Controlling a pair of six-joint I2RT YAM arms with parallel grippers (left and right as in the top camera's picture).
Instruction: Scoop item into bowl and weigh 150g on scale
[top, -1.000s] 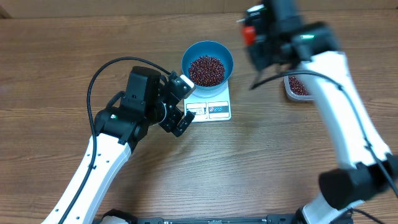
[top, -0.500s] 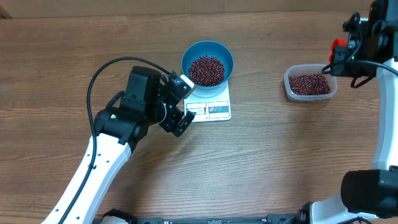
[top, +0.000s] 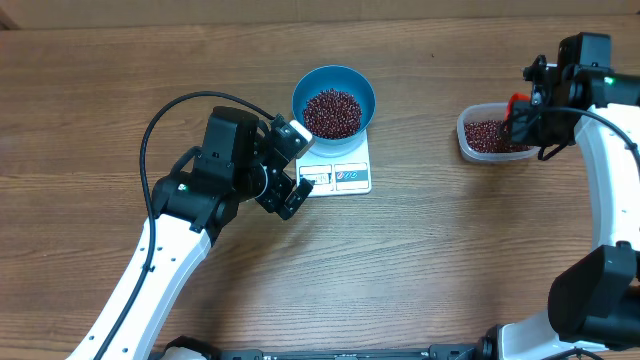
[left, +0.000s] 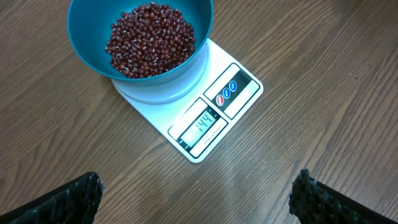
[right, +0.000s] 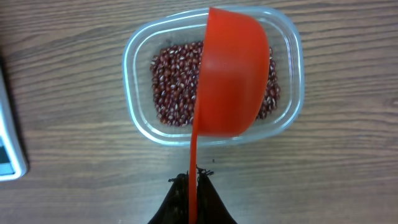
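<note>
Overhead: bowl (top: 362, 86) of beans (top: 332, 112) sits on the scale (top: 340, 172), display end toward the robot; tub (top: 464, 132) of beans well right.
Left wrist: left gripper (left: 199, 196) spread wide, empty, near the display.
Right wrist: right gripper (right: 193, 190) pinches the scoop (right: 231, 81) handle; cup points away, over the tub.

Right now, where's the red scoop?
In the right wrist view, the red scoop hangs over the clear tub of beans at the table's right side, handle pinched in the right gripper.

Open table (top: 420, 230) between scale (top: 350, 178) and tub (top: 465, 143) — scoop (right: 230, 81) overhangs tub
</note>
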